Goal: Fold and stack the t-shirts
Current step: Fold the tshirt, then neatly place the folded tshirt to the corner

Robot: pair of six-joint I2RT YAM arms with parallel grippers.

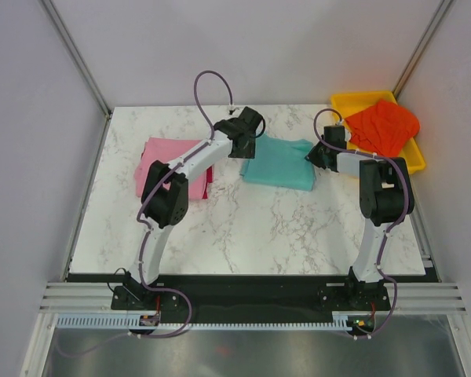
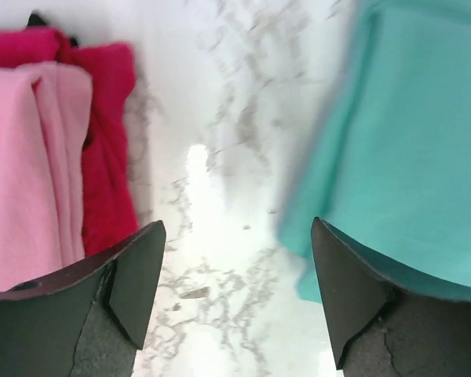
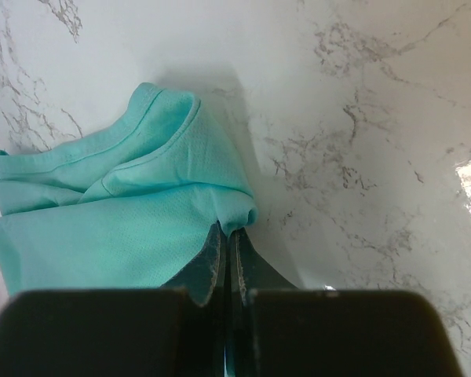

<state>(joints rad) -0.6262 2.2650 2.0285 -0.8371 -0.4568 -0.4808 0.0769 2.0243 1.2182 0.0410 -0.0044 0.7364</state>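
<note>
- Marble table: the near half is bare stone in the top view. All the cloth lies in the far half, within reach of both arms.
- Left gripper: jaws spread wide and holding nothing. Only bare marble shows between the fingers, in the gap separating the two cloth piles. The release suggests this arm is moving on to the teal t-shirt.
- Right gripper: jaws clenched on a bunched corner at the right edge of the teal t-shirt. The pinch probably serves to drag or tidy that edge.
- Teal t-shirt: it lies folded into a rough rectangle at the centre of the far half of the table, apart from the stack on its left. It likely has to be carried over there next.
- Pink t-shirt: folded, resting on top of the crimson t-shirt, whose edge shows along the side nearer the teal one. Together they form the stack begun at far left.
- Orange-red t-shirt: crumpled and unfolded, heaped in the yellow tray at the far right corner. It apparently awaits its turn.
</note>
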